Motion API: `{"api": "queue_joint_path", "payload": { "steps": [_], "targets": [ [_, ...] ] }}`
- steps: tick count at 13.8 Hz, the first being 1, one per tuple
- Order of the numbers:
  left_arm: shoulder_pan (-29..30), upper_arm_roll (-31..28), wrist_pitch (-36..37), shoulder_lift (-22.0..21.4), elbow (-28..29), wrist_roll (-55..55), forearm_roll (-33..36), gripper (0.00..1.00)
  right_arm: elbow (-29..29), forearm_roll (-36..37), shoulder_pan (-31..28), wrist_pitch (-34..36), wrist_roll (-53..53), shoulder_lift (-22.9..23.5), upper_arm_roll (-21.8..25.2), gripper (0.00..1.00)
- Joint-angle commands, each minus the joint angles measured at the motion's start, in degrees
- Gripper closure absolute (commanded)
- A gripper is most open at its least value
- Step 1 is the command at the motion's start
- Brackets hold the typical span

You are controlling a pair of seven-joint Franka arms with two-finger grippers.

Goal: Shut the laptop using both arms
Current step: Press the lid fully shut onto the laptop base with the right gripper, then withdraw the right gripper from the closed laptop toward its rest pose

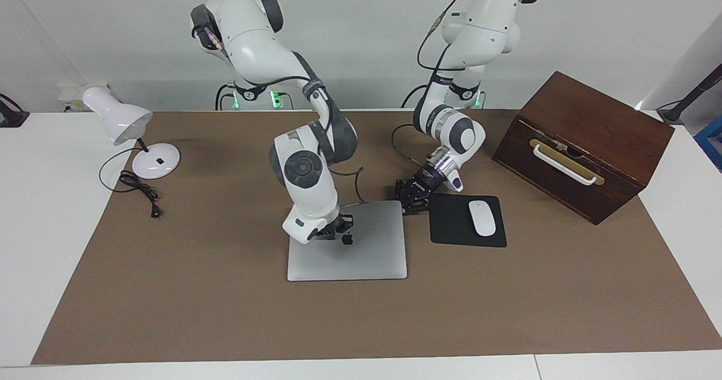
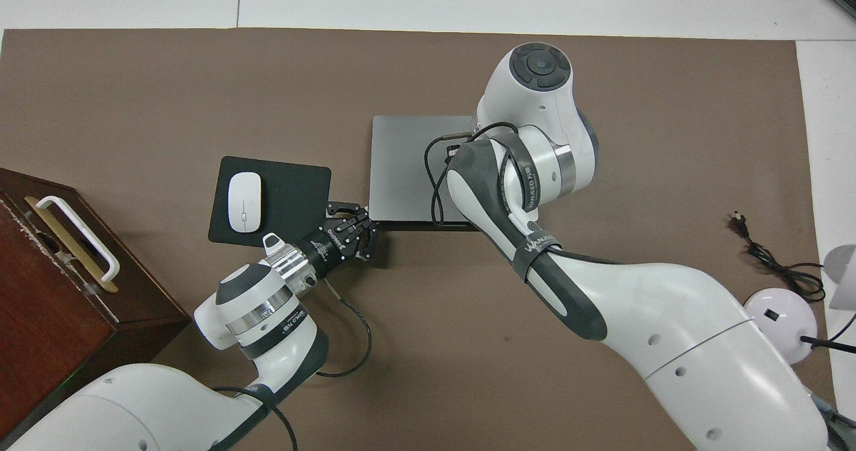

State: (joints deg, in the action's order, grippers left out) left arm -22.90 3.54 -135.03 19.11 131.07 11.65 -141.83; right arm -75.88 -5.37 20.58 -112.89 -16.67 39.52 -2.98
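The silver-grey laptop (image 1: pixel 361 256) lies shut and flat on the brown mat, lid up, with its dark apple logo (image 1: pixel 347 238) showing. It also shows in the overhead view (image 2: pixel 401 170). My right gripper (image 1: pixel 337 231) points down onto the lid beside the logo; in the overhead view its own arm hides it. My left gripper (image 1: pixel 410 197) is low at the laptop's corner nearest the robots, between the laptop and the black mouse pad (image 1: pixel 451 225). In the overhead view (image 2: pixel 358 229) its fingers stand spread and hold nothing.
A white mouse (image 1: pixel 482 217) lies on the mouse pad. A dark wooden box (image 1: pixel 586 143) with a white handle stands toward the left arm's end. A white desk lamp (image 1: pixel 118 120) and its black cable (image 1: pixel 141 191) are toward the right arm's end.
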Motion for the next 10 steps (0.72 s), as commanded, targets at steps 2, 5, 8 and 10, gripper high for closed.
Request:
{"api": "queue_joint_path", "payload": {
  "steps": [2, 5, 8, 10],
  "targets": [
    [0.8, -0.1, -0.8, 2.6, -1.5, -1.8, -1.2, 1.0, -2.6, -0.7, -0.6, -0.2, -1.4, -1.7, -0.5, 1.0],
    [0.8, -0.1, -0.8, 2.6, -1.5, -1.8, -1.2, 1.0, -2.8, -0.7, -0.6, 0.0, -1.4, -1.8, -0.5, 1.0],
    [0.8, -0.1, -0.8, 2.6, -1.5, -1.8, -1.2, 1.0, -2.8, -0.7, -0.6, 0.2, -1.4, -1.8, -0.5, 1.0],
    [0.8, -0.1, -0.8, 2.6, -1.5, -1.8, -1.2, 1.0, -3.2, -0.7, -0.6, 0.3, -1.4, -1.9, -0.5, 1.0]
  ]
}}
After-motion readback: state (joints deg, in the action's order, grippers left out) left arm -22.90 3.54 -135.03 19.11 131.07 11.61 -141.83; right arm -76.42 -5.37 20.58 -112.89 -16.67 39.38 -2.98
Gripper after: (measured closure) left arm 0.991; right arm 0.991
